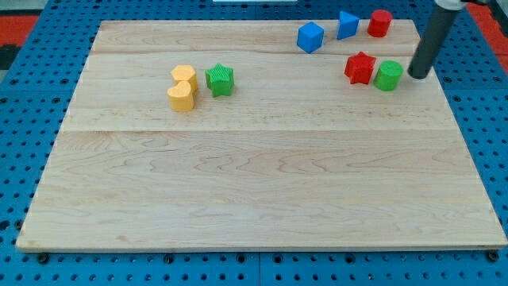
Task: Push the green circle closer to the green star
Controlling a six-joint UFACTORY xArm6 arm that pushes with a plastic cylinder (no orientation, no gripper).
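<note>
The green circle (389, 75) sits near the view's upper right, touching a red star (360, 68) on its left. The green star (220, 80) lies left of the board's middle, far to the left of the circle. My tip (417, 76) rests on the board just right of the green circle, with a small gap between them.
Two yellow blocks (183, 87) touch each other just left of the green star. A blue cube (310, 37), a blue triangle (347, 25) and a red cylinder (379, 23) stand along the top edge. The wooden board (254, 183) lies on a blue pegboard.
</note>
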